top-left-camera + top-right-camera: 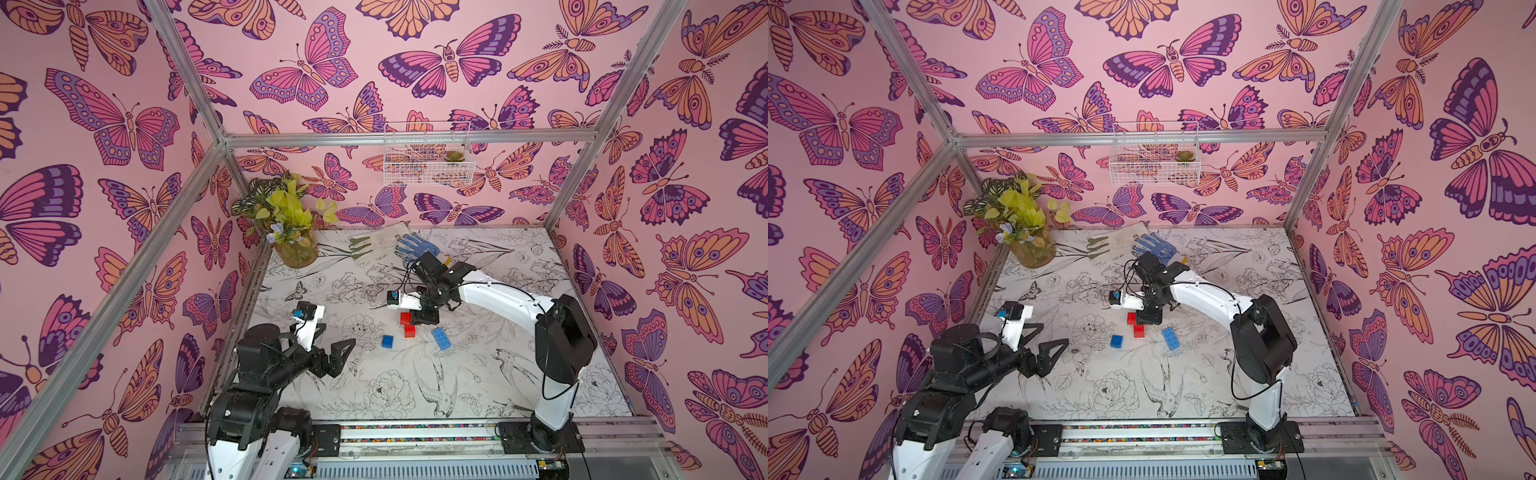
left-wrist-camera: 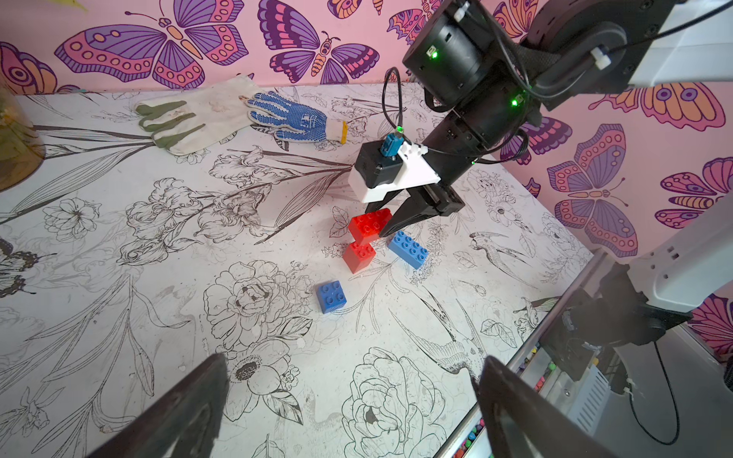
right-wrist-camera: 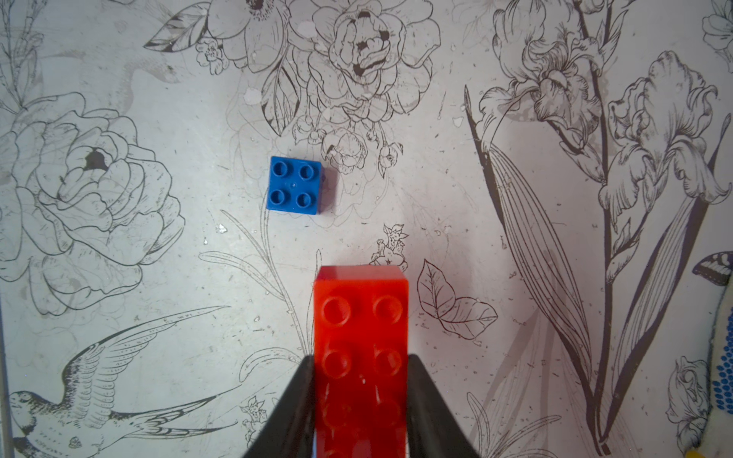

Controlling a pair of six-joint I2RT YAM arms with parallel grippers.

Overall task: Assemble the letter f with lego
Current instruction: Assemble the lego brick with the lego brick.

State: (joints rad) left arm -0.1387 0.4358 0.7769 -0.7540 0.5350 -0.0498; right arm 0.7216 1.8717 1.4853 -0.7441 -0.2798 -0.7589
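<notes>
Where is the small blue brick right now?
In both top views the small blue brick sits loose on the table, to the robot's left of the small red brick.

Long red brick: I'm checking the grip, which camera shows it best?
Right wrist view: the long red brick is close, studs clear, clamped in the right gripper. Left wrist view shows it farther off; both top views, tiny, half hidden.

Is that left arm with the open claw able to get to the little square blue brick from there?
Probably yes. The left gripper is open and faces the small blue brick across bare table; the right gripper, clamped on the long red brick, sits beyond it, apart.
</notes>
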